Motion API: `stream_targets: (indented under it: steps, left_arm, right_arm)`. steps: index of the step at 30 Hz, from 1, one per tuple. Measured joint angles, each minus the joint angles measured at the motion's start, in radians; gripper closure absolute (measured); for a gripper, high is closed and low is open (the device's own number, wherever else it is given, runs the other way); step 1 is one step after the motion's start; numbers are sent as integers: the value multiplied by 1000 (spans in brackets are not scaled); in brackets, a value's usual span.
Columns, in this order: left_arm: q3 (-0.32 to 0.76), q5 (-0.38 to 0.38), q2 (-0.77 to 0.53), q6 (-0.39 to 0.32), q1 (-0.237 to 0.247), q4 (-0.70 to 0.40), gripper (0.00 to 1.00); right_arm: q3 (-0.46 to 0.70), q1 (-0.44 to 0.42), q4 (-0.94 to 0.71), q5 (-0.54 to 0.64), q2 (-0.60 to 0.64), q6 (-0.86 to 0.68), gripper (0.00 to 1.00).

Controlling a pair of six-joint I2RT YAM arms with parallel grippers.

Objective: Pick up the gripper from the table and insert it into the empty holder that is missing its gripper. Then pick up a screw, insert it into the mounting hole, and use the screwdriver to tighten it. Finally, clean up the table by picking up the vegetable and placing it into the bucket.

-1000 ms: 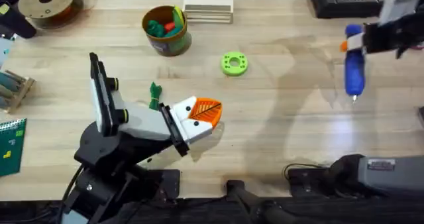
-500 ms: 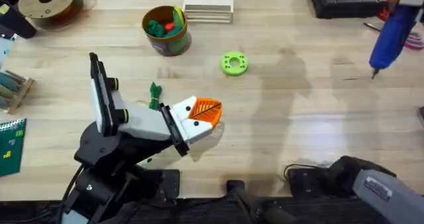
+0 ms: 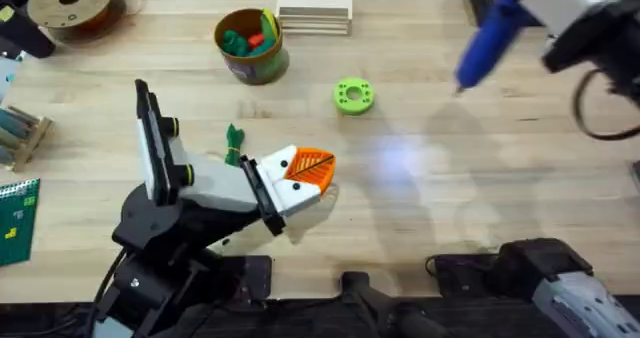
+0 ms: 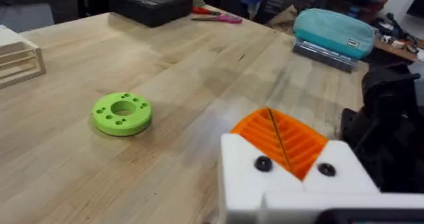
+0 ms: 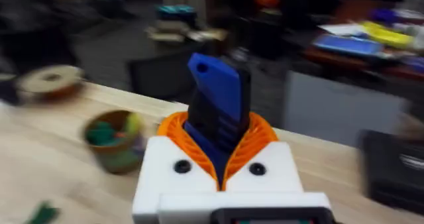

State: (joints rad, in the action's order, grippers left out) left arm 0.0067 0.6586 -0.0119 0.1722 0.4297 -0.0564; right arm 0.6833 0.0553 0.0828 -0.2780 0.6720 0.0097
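Blue screwdriver (image 3: 488,38), clamped in the right end effector (image 5: 218,154) at upper right above the tabletop (image 3: 420,208), may slip if swung fast; the left end effector (image 4: 281,144), pads together and empty, rests lower left.
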Motion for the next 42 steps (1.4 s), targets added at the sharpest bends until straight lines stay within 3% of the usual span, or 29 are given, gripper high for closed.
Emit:
stream_targets:
  steps: [5, 11, 19, 26, 42]
  left_arm:
    - [0, 0, 0, 0, 0, 0, 996]
    - [0, 0, 0, -4, 0, 0, 996]
    - [0, 0, 0, -8, 0, 0, 996]
    - [0, 0, 0, -8, 0, 0, 996]
    - [0, 0, 0, -8, 0, 0, 996]
  right_arm:
    - [-53, 215, 210, -38, 46, 130, 971]
    - [-58, 455, 481, -60, 165, 183, 971]
    - [-58, 654, 735, -67, 322, 200, 971]
    - [-58, 736, 769, -68, 406, 201, 971]
    - [-58, 780, 770, -72, 440, 204, 971]
